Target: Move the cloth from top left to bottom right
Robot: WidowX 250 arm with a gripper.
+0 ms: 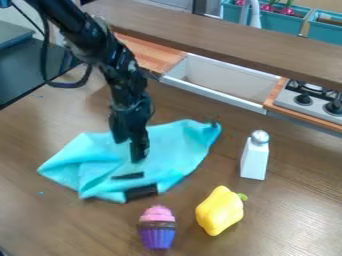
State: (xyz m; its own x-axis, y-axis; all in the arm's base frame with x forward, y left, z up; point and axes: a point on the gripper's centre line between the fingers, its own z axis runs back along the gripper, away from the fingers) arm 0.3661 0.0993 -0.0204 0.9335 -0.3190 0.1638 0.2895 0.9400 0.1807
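Cloth (177, 145), turquoise, rumpled: left of centre on my brown table (287, 215). Gripper (135, 151), black: pointing down at the cloth's middle; open. Cupcake (157, 227), pink and purple: nearer the camera, beside yellow pepper (219, 210). Shaker (254, 159), white: upright, right of the cloth.

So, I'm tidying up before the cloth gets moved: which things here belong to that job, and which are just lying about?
For the job:
turquoise cloth, rumpled on the table
gripper, at the cloth

Just lying about:
white shaker with a silvery top
yellow bell pepper
pink-and-purple cupcake
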